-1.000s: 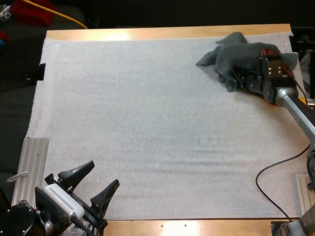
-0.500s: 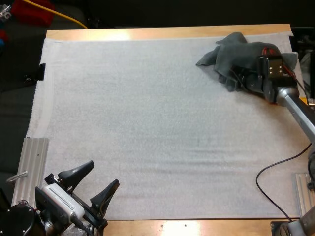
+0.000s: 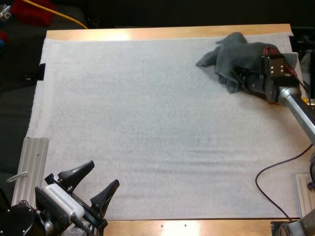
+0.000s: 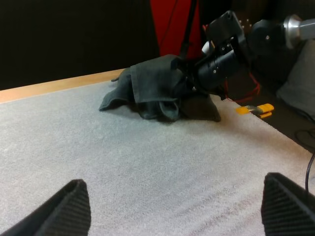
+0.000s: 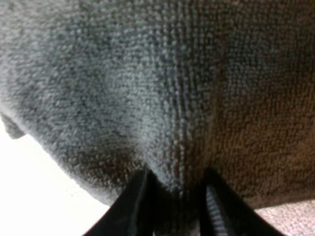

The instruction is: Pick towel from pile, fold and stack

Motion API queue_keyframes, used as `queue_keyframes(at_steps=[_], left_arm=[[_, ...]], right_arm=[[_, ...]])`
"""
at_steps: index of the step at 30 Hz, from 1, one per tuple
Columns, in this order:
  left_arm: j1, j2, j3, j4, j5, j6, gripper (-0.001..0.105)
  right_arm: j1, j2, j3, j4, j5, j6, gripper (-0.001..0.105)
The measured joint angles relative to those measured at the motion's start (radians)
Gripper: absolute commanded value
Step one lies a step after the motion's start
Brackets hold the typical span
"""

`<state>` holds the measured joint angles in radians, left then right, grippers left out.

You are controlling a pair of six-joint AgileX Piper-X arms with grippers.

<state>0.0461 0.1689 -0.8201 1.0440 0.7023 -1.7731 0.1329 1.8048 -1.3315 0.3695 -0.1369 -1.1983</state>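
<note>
A crumpled dark grey-green towel [image 3: 236,51] lies at the far right of the white mat [image 3: 147,123]. My right gripper [image 3: 239,78] is dug into its near side. In the right wrist view its two black fingers [image 5: 140,199] pinch a fold of the towel [image 5: 162,98] between them. The left wrist view has the towel [image 4: 152,88] heaped across the mat with the right gripper [image 4: 197,81] pushed into it. My left gripper [image 3: 104,173] sits at the near left corner, open and holding nothing, its fingertips [image 4: 74,206] wide apart over bare mat.
A metal rail [image 3: 32,167] lies along the mat's near left edge and another [image 3: 305,189] at the near right. The wooden table edge [image 3: 167,32] runs along the far side, close behind the towel.
My right arm's wrist has crept slightly right and away at the towel. The towel's shape has hardly changed. The left arm has not moved.
</note>
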Motion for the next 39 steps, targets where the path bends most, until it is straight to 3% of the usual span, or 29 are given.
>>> queue_keyframes(at_steps=[7, 19, 32, 34, 37, 39], left_arm=[[0.000, 0.000, 0.000, 0.000, 0.000, 0.000, 0.070], [0.000, 0.000, 0.000, 0.000, 0.000, 0.000, 0.070], [0.000, 0.000, 0.000, 0.000, 0.000, 0.000, 0.070], [0.000, 0.000, 0.000, 0.000, 0.000, 0.000, 0.070], [0.000, 0.000, 0.000, 0.000, 0.000, 0.000, 0.070], [0.000, 0.000, 0.000, 0.000, 0.000, 0.000, 0.070]], right_arm=[[0.000, -0.019, 0.000, 0.006, -0.004, -0.004, 0.021], [0.002, -0.019, 0.000, 0.028, -0.098, -0.004, 0.022], [0.080, -0.074, 0.000, 0.031, -0.114, -0.043, 0.021], [0.082, -0.087, 0.000, 0.032, -0.114, -0.045, 0.017], [0.082, -0.111, 0.000, 0.033, -0.117, -0.060, 0.000], [0.082, -0.132, 0.000, 0.033, -0.117, -0.080, 0.002]])
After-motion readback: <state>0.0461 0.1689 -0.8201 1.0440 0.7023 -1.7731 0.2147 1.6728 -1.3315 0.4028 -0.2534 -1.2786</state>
